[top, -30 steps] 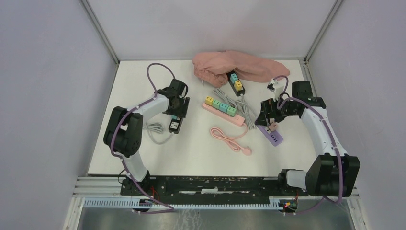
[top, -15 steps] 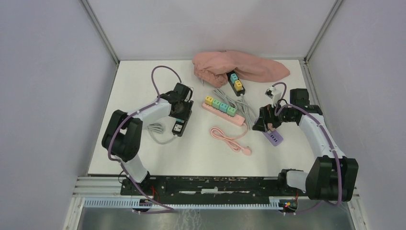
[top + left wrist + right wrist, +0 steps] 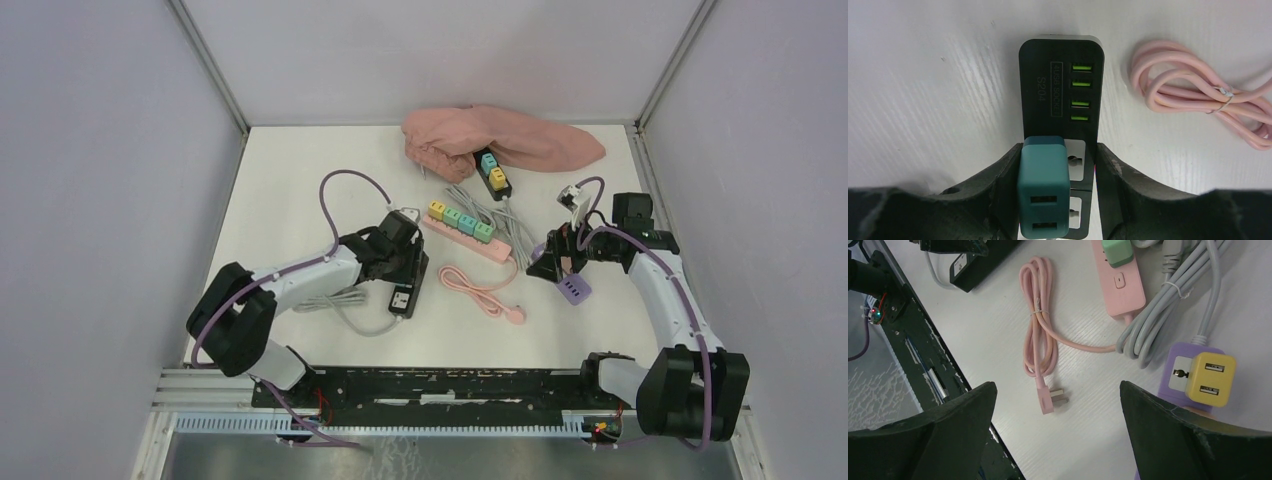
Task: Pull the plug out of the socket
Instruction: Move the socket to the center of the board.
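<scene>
Left end effector (image 3: 1059, 150), half-closed, clamps the black power strip (image 3: 1061, 65) crosswise beside the teal charger plug (image 3: 1043, 195); the strip's length runs straight ahead. Right end effector (image 3: 1057, 385) gapes wide, empty.

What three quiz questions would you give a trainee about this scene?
1. True or false: the left gripper is closed around the black power strip that carries the teal plug.
2. Fill in: the right gripper has its jaws wide ____.
3. Which item lies under the right gripper?
A. the purple socket with the yellow plug
B. a red cup
C. a pair of scissors

Key: 1 true; 2 open; 3 A.
</scene>
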Motion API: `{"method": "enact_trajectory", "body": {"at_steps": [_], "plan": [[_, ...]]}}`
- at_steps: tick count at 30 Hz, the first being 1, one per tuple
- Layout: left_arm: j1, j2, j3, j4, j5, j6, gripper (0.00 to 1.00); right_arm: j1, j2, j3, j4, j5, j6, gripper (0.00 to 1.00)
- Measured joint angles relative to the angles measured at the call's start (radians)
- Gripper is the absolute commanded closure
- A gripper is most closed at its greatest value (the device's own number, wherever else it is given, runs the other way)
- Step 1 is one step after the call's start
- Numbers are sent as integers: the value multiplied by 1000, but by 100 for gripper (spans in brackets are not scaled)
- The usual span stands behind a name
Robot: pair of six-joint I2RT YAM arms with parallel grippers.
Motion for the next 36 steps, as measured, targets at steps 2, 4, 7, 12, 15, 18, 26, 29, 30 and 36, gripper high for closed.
{"method": "enact_trajectory", "body": {"at_steps": [2,4,7,12,15,18,26,29,30,36], "plan": [[-21,-9,-9,9,-13,-34,84,0,-6,-2,-1,-11,-11,0],[-35,-16,-16,17,-26,-62,77,-2,-8,-2,-1,-21,-21,0],[-50,-22,-27,27,-33,-87,64,-2,-10,-3,-2,-25,-38,0],[-72,-41,-45,42,-32,-112,42,-5,-18,-6,-11,-31,-61,0],[-76,-56,-45,43,-33,-112,35,-9,-28,-6,-18,-40,-72,0],[-76,-91,-45,44,-32,-113,27,-15,-33,-6,-29,-49,-86,0],[-77,-248,-43,41,-32,-109,15,-44,-41,-6,-75,-93,-138,0],[-77,-328,-43,37,-32,-102,9,-60,-43,-6,-101,-119,-172,0],[-77,-352,-43,34,-32,-97,4,-66,-43,-6,-110,-127,-185,0],[-76,-547,-112,39,-30,-37,1,-120,-43,-8,-175,-194,-280,0]]}}
